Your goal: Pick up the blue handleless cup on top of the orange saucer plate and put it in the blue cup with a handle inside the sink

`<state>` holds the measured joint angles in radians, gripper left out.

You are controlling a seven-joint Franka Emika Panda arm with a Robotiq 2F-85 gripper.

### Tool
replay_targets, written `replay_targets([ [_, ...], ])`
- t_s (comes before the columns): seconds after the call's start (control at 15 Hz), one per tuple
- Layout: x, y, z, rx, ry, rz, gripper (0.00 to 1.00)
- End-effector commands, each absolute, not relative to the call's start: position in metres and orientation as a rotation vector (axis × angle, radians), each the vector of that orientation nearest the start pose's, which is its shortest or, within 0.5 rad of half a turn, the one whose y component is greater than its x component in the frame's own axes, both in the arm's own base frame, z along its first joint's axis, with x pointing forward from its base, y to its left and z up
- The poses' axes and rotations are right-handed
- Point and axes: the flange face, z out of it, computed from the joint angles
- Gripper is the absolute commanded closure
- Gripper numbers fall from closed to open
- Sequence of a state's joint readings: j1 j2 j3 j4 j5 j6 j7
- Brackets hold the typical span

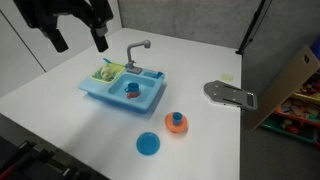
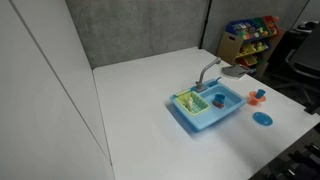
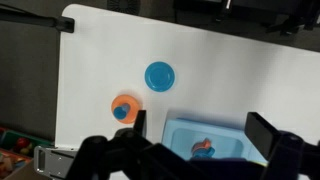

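Observation:
The light blue sink [image 1: 115, 95] with a grey faucet sits mid-table; it also shows in the other exterior view [image 2: 205, 118] and in the wrist view [image 3: 180, 135]. The blue cup with a handle [image 1: 131, 91], showing orange-red, sits in its larger basin [image 3: 203, 148]. The blue handleless cup [image 1: 176, 118] stands on the orange saucer plate [image 1: 177, 126] in front of the sink, also in the wrist view [image 3: 121, 112]. My gripper [image 1: 77, 38] hangs high above the sink's near side, open and empty; its fingers frame the sink in the wrist view [image 3: 200, 135].
A flat blue round plate [image 1: 148, 145] lies near the saucer, also in the wrist view [image 3: 159, 75]. Green and yellow items fill the sink's small compartment [image 1: 107, 71]. A grey metal piece [image 1: 230, 94] lies at the table's edge. A toy shelf [image 2: 250, 35] stands beyond.

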<state>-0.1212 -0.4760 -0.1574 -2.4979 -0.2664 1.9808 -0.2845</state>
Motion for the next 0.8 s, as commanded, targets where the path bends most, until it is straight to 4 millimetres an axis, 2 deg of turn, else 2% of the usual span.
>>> replay_targets([
  [0.0,0.376,-0.126,0.447,-3.283,-0.224,0.142,0.00],
  [0.2,0.378,-0.125,0.446,-3.284,-0.224,0.151,0.00],
  [0.47,0.397,-0.114,0.442,-3.276,-0.208,0.167,0.00],
  [0.73,0.426,-0.104,0.442,-3.280,-0.153,0.141,0.00],
])
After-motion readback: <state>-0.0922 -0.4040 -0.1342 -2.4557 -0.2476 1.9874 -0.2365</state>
